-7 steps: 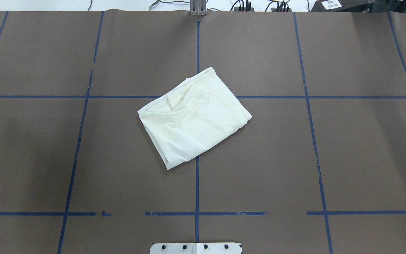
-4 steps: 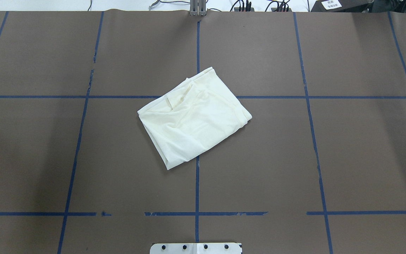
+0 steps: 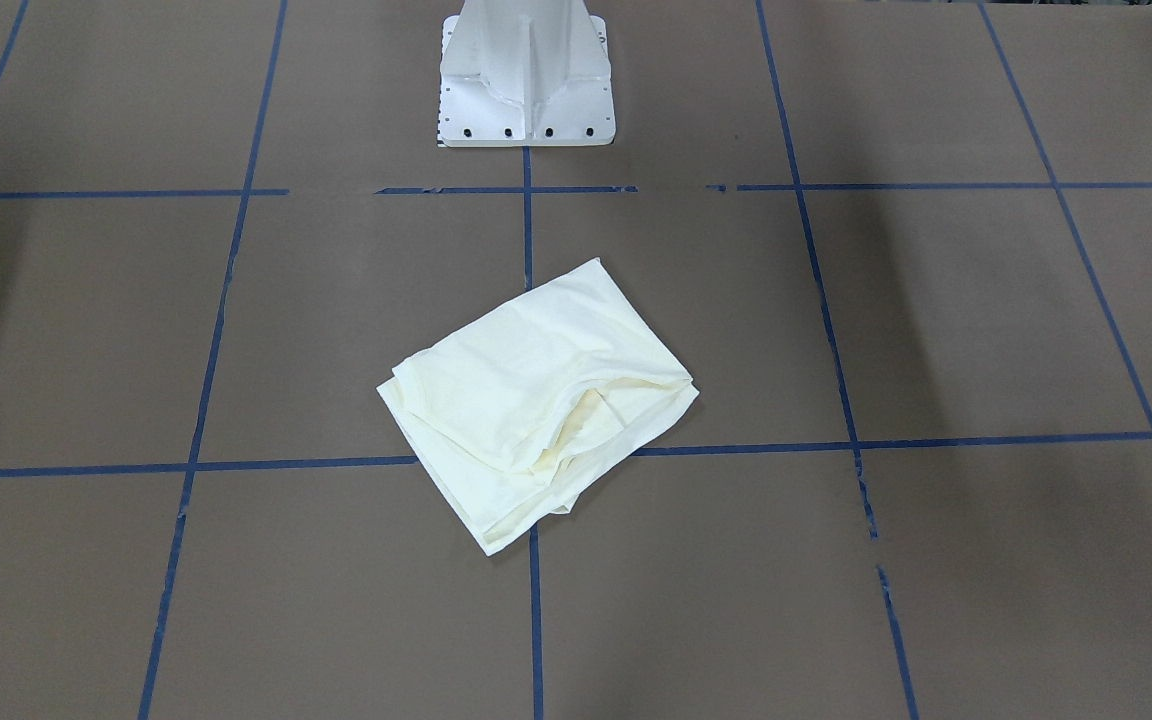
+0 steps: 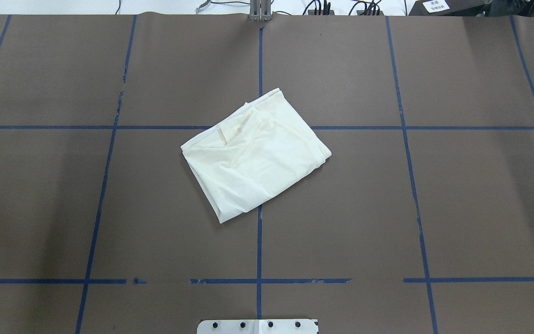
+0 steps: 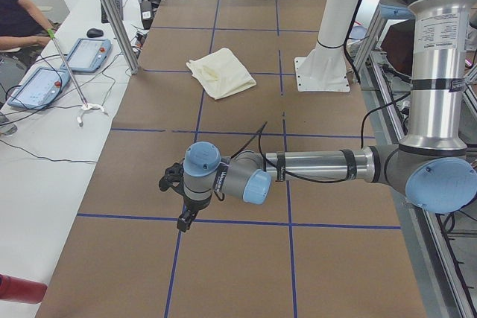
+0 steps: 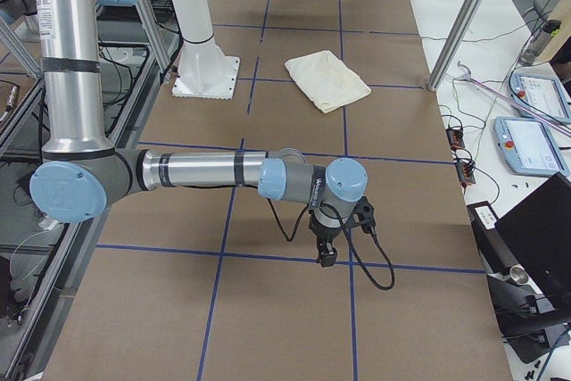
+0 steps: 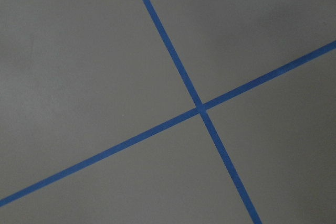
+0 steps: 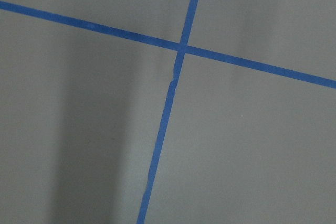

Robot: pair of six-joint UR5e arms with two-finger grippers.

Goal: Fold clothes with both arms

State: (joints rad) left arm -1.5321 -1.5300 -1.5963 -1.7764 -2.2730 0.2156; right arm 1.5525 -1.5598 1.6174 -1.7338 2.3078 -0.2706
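The shirt point(image 4: 254, 155) lies folded into a compact, roughly four-sided packet on the counter point(image 4: 457, 185), out in front of the pedestal point(image 3: 526, 75) and apart from it, with one strip of blue tape point(image 4: 259, 246) running from the pedestal straight under it. Only plain cream cloth shows. The packet sits turned at an angle to the tape grid, with layered edges and a loose tuck of cloth on the side away from the pedestal. Nothing touches it. The left arm point(image 5: 313, 165) stretches over the counter well off to the pedestal's left. Its left pincer point(image 5: 183, 221) points down well above a tape line and has hold of nothing. It appears only in the side view, so I cannot tell how far its jaws are apart. The right arm point(image 6: 196, 169) mirrors it, well off to the pedestal's right. Its right pincer point(image 6: 326, 256) also points down over bare counter with nothing in it, and its opening cannot be told either. Each wrist view shows only brown counter and a crossing of tape. A person point(image 5: 19, 13) sits at a side desk beyond the counter's edge.
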